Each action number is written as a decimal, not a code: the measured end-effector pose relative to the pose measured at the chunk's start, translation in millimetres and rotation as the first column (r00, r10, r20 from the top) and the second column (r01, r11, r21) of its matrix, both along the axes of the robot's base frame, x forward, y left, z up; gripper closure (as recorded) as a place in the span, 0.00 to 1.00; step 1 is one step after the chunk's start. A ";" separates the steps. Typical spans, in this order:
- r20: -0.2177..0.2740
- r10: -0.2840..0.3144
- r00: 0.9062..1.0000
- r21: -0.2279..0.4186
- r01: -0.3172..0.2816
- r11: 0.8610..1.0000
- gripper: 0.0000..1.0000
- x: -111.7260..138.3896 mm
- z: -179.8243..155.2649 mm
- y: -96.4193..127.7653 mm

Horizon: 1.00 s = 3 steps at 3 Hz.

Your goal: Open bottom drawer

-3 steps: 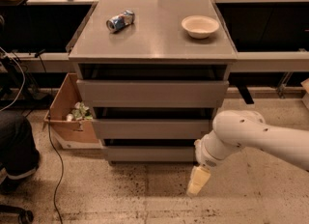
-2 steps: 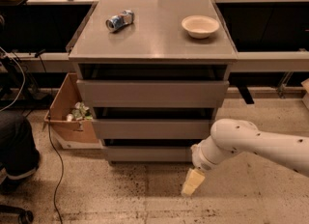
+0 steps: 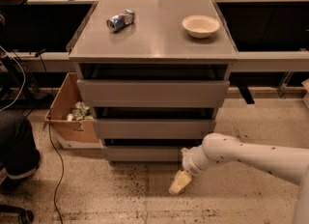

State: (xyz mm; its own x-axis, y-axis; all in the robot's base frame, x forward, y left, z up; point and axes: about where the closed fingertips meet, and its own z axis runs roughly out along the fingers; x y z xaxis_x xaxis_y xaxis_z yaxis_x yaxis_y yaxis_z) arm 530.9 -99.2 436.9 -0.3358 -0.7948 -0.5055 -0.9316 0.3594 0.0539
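The gripper hangs at four o'clock of the bottom drawer, beside its right end; jaws' state cannot be told.

**A Count of the Room: One Cabinet, Three Drawers**

From where I stand there is one grey cabinet, and I count three drawers in it: the top drawer, the middle drawer and the bottom drawer. Two things lie on the cabinet's top: one dented can on its side and one pale bowl. One open cardboard box sits on the floor just left of the cabinet; there are bits inside, too jumbled to number. One white arm reaches in from the right, carrying one gripper, which hangs low over the floor, just beside the right end of the bottom drawer's front.
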 end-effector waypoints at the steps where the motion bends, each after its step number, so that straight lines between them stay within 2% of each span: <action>1: 0.065 -0.025 0.998 0.072 0.021 0.997 0.00 32.1 -51.2 26.8; 2: 0.092 -0.045 0.995 0.112 0.034 0.993 0.00 52.0 -86.3 46.1; 3: 0.091 -0.050 0.995 0.112 0.040 0.993 0.00 52.1 -88.0 45.9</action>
